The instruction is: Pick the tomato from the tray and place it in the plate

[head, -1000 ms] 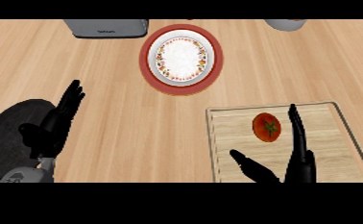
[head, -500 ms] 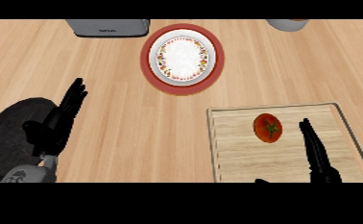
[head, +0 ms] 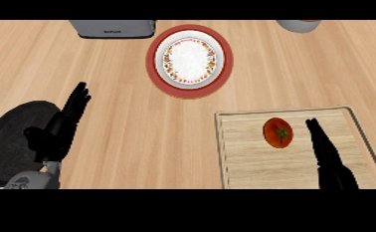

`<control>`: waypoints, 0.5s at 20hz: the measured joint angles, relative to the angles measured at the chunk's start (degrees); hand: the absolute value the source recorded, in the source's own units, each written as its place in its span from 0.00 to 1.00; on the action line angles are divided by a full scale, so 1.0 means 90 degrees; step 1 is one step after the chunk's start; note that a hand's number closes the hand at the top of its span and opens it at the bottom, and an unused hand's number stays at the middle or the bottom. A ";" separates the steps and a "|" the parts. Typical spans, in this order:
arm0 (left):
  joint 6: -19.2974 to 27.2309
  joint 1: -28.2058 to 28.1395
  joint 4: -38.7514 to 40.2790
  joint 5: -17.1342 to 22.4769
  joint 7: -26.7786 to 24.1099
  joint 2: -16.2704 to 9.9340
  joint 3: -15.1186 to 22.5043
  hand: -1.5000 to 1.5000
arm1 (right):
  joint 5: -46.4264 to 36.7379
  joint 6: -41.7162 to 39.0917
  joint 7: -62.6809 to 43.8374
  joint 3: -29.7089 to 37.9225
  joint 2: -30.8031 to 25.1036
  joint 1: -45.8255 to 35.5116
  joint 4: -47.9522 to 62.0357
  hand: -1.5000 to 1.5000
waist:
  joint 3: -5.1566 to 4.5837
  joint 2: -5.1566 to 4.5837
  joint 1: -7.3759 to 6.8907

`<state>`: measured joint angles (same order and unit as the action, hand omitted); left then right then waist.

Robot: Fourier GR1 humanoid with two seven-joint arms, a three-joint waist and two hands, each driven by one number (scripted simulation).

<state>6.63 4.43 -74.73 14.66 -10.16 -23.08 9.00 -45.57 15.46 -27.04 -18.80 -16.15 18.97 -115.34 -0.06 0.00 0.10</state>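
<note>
From my seat I see the tomato (head: 277, 132) lying on the wooden tray (head: 242, 166) at the lower right of the counter (head: 117, 76), in the tray's upper middle part, stem side up. My right hand (head: 327, 156) comes in from the lower edge over the tray, fingers straight and held together, pointing away from me; its fingertips (head: 311, 123) sit just beside the tomato on its right, and I cannot tell whether they touch it. Nothing is held. The plate (head: 189, 60), red-rimmed with a white centre and a patterned ring, stands well apart from the tray, up and to the left, with bare wood between the two. Beyond the plate, at the far edge, a grey appliance (head: 114, 28) sits just to its upper left, and a grey round vessel (head: 299, 25) shows partly at the upper right. My left hand (head: 60, 126) rests at the lower left, fingers straight and slightly spread, pointing up, beside a dark round shape (head: 18, 136) at the left edge that I cannot identify. The tray's raised rim runs along its top and left sides; its right part nears the view's edge. The stretch of counter between tray and plate carries nothing, and the wide middle left area is likewise bare wood.
</note>
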 measured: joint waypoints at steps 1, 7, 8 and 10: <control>-0.0034 0.0018 0.0037 -0.0021 0.0021 0.0000 -0.0036 0.50 | -0.0102 -0.0143 -0.0213 -0.0015 0.0064 -0.0152 0.0044 0.00 | 0.0002 -0.0001 -0.0004; -0.0069 -0.0110 -0.0061 -0.0268 0.0038 0.0207 -0.0129 0.50 | -0.0130 -0.0817 -0.0573 0.0269 0.0043 -0.0526 0.0378 0.00 | 0.0005 0.0001 -0.0012; -0.0110 -0.0133 -0.0105 -0.0286 0.0061 0.0218 -0.0155 0.50 | -0.0194 -0.0942 -0.0720 0.0242 0.0127 -0.0710 0.0438 0.00 | 0.0006 0.0000 -0.0015; -0.0182 -0.0127 -0.0064 -0.0355 0.0053 0.0273 -0.0243 0.50 | -0.0135 -0.0988 -0.0590 0.0376 0.0186 -0.0876 0.0761 0.00 | 0.0006 0.0000 -0.0016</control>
<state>4.99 3.29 -75.31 11.47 -9.68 -20.62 6.81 -46.78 6.57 -32.34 -15.41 -14.48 11.09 -108.49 -0.01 0.00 -0.04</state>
